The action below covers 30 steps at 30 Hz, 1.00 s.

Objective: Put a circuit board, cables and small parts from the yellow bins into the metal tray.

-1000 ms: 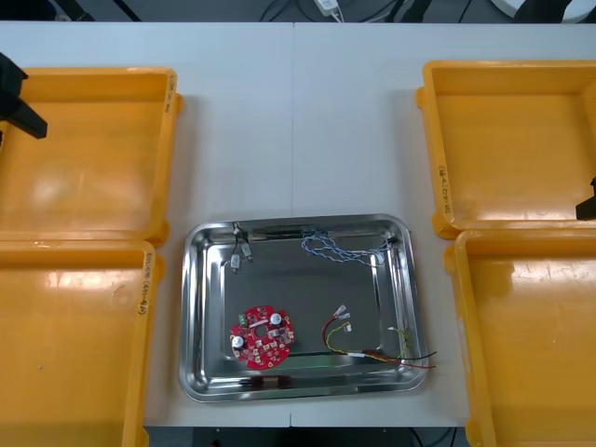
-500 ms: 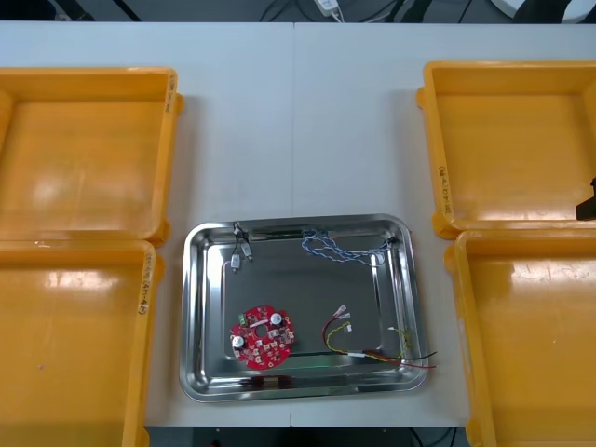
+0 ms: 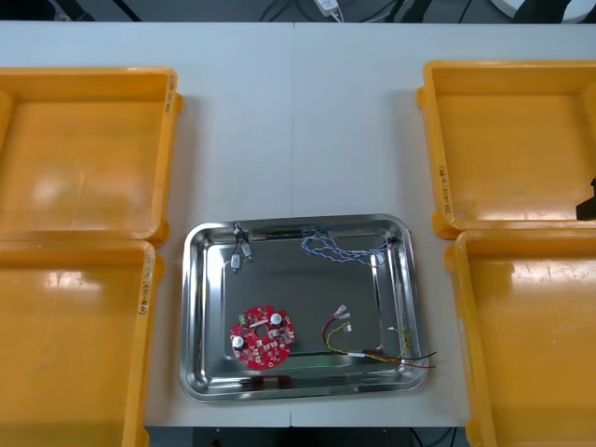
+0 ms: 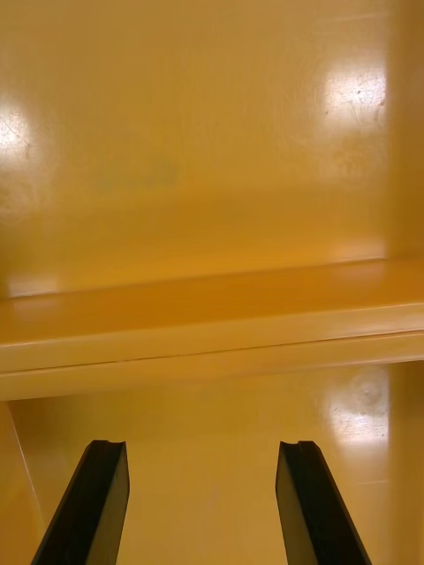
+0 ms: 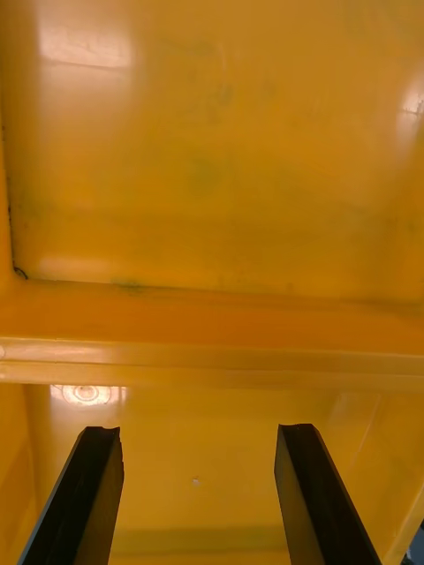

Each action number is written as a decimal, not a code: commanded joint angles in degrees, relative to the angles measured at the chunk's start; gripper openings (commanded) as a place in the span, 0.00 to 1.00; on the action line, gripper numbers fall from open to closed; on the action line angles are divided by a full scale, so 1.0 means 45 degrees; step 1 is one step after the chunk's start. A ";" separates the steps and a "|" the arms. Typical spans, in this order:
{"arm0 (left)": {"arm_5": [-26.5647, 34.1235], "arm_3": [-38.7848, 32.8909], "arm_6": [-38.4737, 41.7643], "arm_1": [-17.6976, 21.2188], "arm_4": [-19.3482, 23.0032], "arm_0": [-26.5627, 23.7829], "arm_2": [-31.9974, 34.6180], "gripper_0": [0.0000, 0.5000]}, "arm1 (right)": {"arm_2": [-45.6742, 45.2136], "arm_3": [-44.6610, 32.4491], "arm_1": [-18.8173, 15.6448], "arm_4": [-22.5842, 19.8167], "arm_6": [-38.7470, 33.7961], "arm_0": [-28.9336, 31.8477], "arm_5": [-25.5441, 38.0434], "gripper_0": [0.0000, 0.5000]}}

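Note:
The metal tray (image 3: 200, 307) sits at the table's near middle. It holds a round red circuit board (image 3: 262, 337), a twisted blue and white cable (image 3: 340, 248), a red and yellow cable (image 3: 358, 340) and small metal parts (image 3: 240, 250). My left gripper (image 5: 199, 433) hangs open over the rims (image 5: 212, 353) where two orange bins meet, with nothing between its fingers. My right gripper (image 4: 202, 450) is open too, above a like pair of bin rims (image 4: 212, 327). A dark bit of the right arm (image 3: 588, 200) shows at the right edge of the front view.
Two yellow bins stand at the left, far (image 3: 84, 154) and near (image 3: 70, 345), and two at the right, far (image 3: 512, 140) and near (image 3: 531, 335). All four look bare inside. White table runs between the bins beyond the tray.
A black part of the left arm at the far left edge a second ago has drawn out of the front view. The tray's contents have not moved.

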 commanded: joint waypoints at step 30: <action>0.0102 -0.0496 -0.2868 -0.2165 -0.2671 0.0393 0.0968 1.00 | -0.0447 -0.0101 -0.0555 -0.0072 -0.0339 0.0066 0.0014 0.97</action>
